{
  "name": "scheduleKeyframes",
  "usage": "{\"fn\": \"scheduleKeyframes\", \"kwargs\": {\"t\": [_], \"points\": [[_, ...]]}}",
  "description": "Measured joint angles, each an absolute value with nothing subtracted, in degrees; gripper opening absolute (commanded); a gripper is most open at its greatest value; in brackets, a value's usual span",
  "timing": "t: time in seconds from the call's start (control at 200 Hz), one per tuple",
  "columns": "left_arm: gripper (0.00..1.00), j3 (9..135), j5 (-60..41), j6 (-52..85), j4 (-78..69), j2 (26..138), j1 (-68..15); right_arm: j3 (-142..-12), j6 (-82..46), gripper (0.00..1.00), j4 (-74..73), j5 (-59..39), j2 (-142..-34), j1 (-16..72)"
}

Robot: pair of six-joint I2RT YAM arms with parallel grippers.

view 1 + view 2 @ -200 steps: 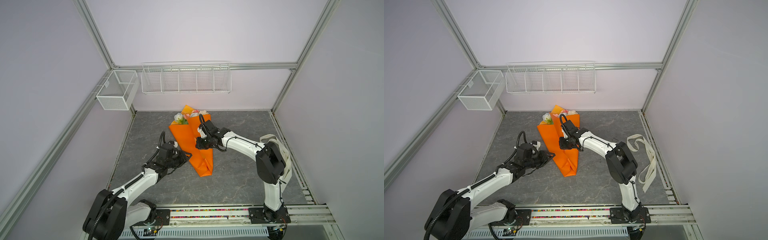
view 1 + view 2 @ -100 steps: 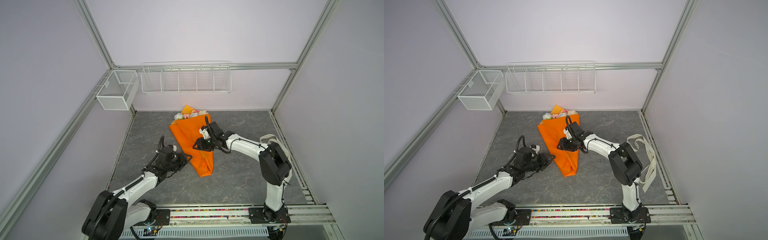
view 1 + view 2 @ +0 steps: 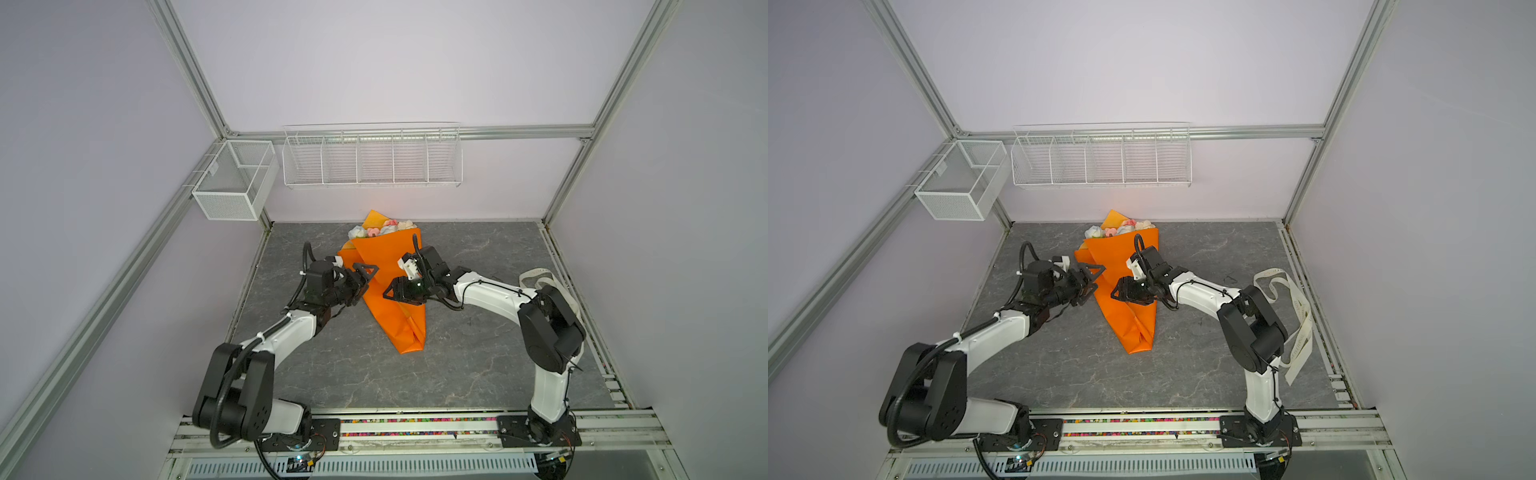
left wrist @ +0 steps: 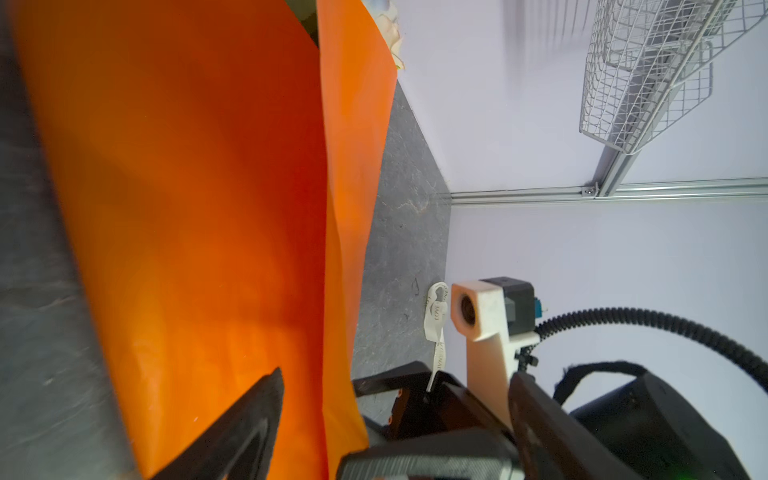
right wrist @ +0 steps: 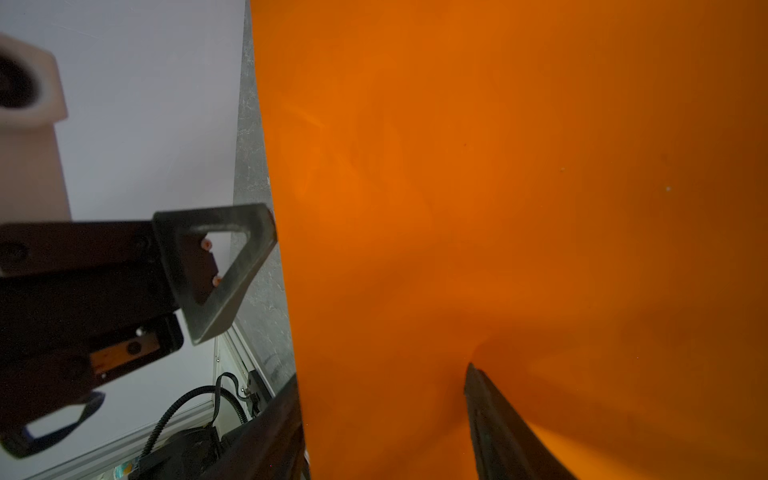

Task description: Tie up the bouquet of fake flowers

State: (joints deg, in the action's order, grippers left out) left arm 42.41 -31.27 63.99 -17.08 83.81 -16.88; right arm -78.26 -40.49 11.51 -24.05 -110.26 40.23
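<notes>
Both top views show the bouquet of fake flowers (image 3: 382,227) lying on the table (image 3: 490,257) inside its orange paper cone (image 3: 388,257), blooms toward the back wall (image 3: 415,83). My left gripper (image 3: 368,284) gapes wide at the cone's edge; my right gripper (image 3: 390,289) has the paper between its fingers. Wrapping looks done, so next I'd fetch the ribbon (image 3: 1300,316) beside the right arm (image 3: 1200,291).

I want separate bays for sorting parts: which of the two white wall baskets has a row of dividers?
The long wire rack hung at the back: dividers split it into five bays. The mesh box beside it is short and boxy.
</notes>
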Motion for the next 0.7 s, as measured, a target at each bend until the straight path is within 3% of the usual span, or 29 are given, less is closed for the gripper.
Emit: {"fn": "scheduleKeyframes", "kwargs": {"t": [0.19, 0.415, 0.455, 0.53, 0.7], "points": [[0.48, 44.82, -35.33, 66.57, -22.52, 94.63, -16.86, -78.28, -40.27, 0.66, 11.57, -24.38, -110.26, 40.25], [0.20, 44.91, -37.19, 68.31, -25.21, 99.18, -16.47, -77.32, -39.18, 0.84, 12.38, -24.05, -107.90, 40.27], [0.17, 45.06, -37.41, 67.88, -25.39, 99.18, -16.25, -76.18, -38.65, 0.90, 12.58, -23.81, -105.89, 40.27], [0.14, 45.19, -37.69, 67.22, -25.58, 99.18, -15.73, -73.93, -37.76, 0.94, 13.10, -23.31, -101.58, 40.27], [0.14, 45.78, -38.94, 67.20, -26.11, 99.90, -14.98, -66.11, -36.58, 0.86, 13.52, -20.40, -89.60, 40.51]]}}
